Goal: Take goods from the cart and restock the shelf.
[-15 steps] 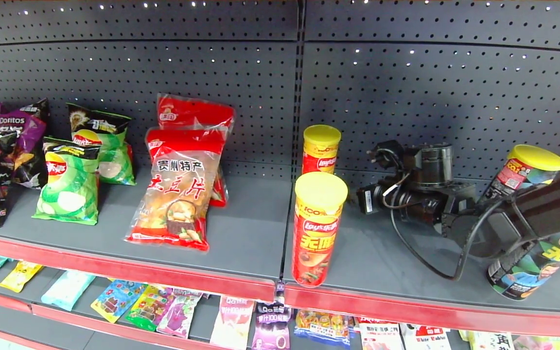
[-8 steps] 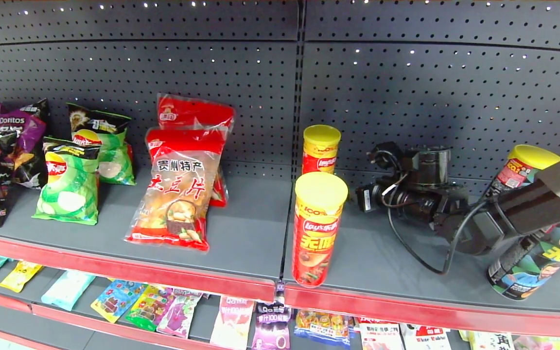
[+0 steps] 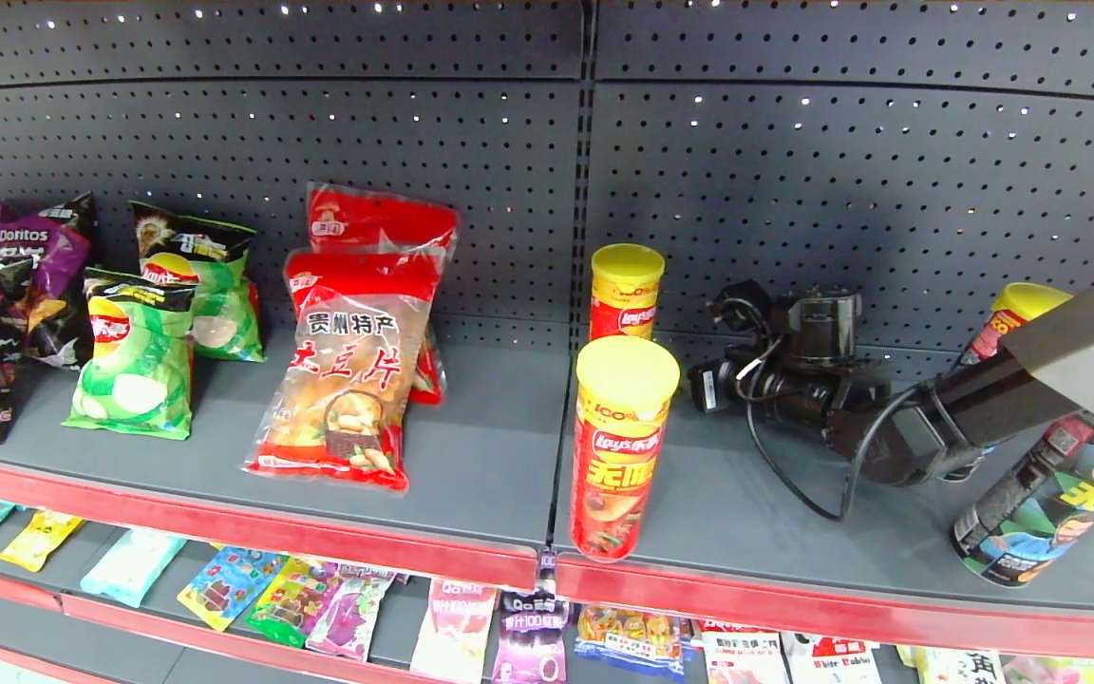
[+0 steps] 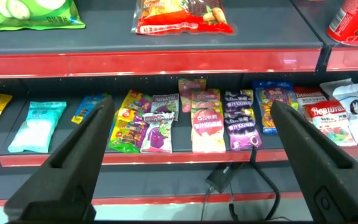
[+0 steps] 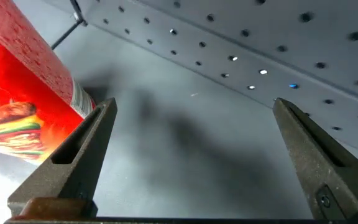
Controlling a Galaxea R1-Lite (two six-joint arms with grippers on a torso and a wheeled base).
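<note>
Wide and empty at the right claw (image 5: 192,102). Red can (image 5: 23,106) just beside one finger, outside the gap, apparently not touched. Bare shelf (image 5: 185,162) and pegboard (image 5: 260,37) beyond. From the head: right arm (image 3: 984,399) in from the right edge, stretched low over the shelf, wrist near back can (image 3: 627,290). Front can (image 3: 618,446) upright at the lip. Unclear whether red can is the front or back one. Upright by the arm: front dark can (image 3: 1046,513), rear dark can (image 3: 1017,309). Wide too at the left claw (image 4: 191,102), empty, facing candy packets (image 4: 207,118) on lower shelf (image 4: 48,158).
</note>
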